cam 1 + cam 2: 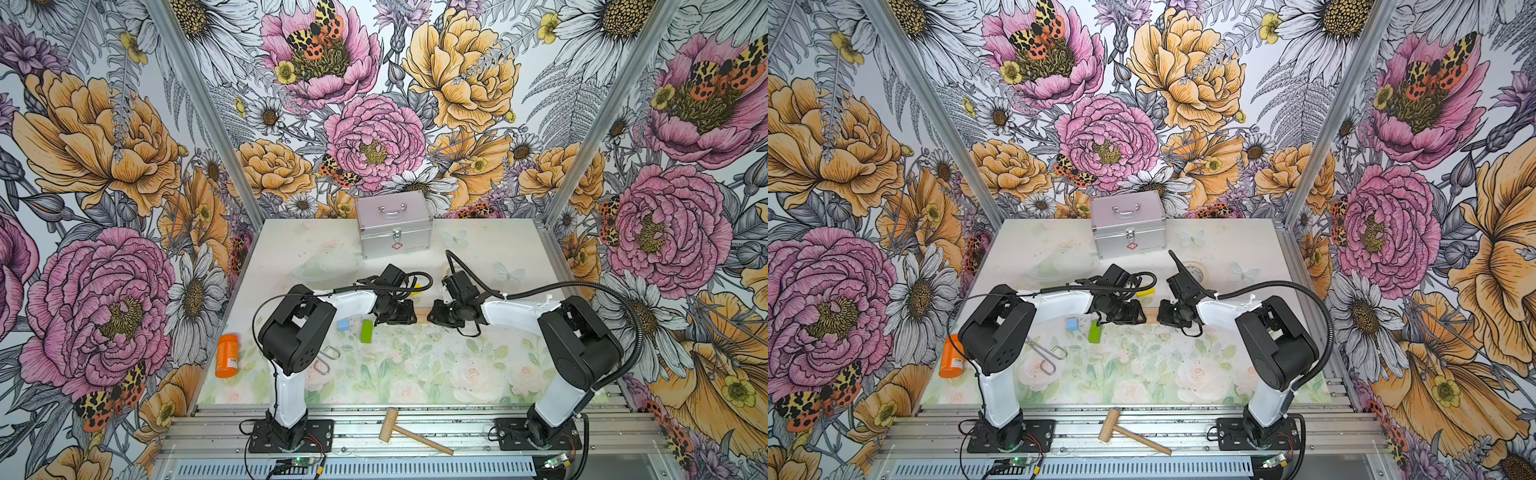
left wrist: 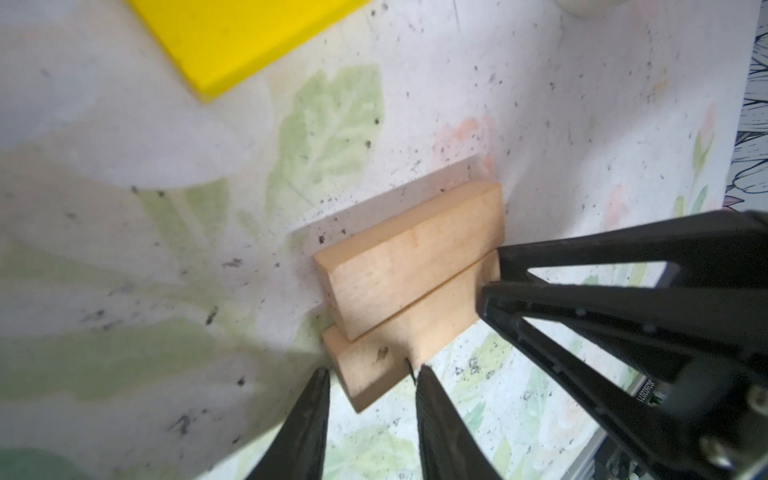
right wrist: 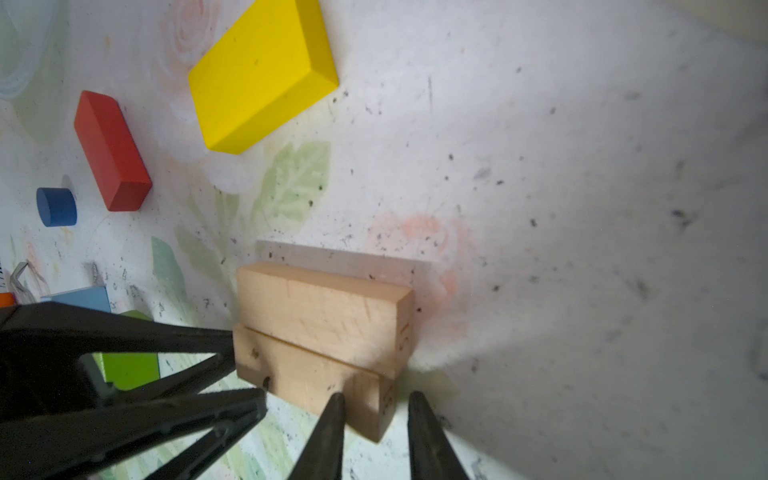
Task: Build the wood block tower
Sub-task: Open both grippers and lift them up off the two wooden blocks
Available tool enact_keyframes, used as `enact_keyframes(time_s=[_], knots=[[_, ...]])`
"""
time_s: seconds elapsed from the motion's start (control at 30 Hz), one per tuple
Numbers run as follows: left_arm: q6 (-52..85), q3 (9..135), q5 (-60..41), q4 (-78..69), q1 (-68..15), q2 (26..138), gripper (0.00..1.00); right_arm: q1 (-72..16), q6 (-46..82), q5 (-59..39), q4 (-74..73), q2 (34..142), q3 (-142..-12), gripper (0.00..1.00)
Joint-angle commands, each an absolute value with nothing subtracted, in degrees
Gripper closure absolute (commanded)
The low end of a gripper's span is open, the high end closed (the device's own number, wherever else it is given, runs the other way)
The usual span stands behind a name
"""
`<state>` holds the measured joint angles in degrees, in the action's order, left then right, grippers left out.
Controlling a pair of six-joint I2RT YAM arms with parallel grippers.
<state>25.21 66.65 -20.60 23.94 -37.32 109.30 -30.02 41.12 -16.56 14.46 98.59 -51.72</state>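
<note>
Two tan bars lie pressed together along their long sides on the mat; in both top views only a short stretch shows between the grippers. My left gripper is open, its fingers straddling one end of the nearer bar. At the other end my right gripper straddles the bar, also open. Loose blocks lie around: yellow bar, red bar, dark blue cylinder, green bar, light blue cube.
A silver metal case stands at the back. An orange bottle lies at the left edge, with wire clips near the left arm. A wooden mallet rests on the front rail. A clear plastic piece lies behind the left arm.
</note>
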Motion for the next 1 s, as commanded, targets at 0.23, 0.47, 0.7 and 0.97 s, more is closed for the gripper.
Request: enact_keyframes(time_s=[0.23,0.47,0.7,0.97], knots=[[25.56,64.78,-18.85,22.76,-36.57,103.08,0.60,-29.34,41.32,-15.32,15.20,93.46,-49.75,0.66],[25.64,63.93,-18.02,23.02,-34.93,99.83,0.59,-28.35,40.96,-15.78,15.27,93.13,-50.40,0.57],[25.75,62.49,-17.60,22.97,-33.16,97.27,0.59,-27.71,40.26,-16.00,15.19,95.19,-52.34,0.55],[25.84,61.30,-17.08,22.94,-31.79,94.96,0.59,-27.07,39.11,-16.68,15.03,97.66,-55.46,0.51]])
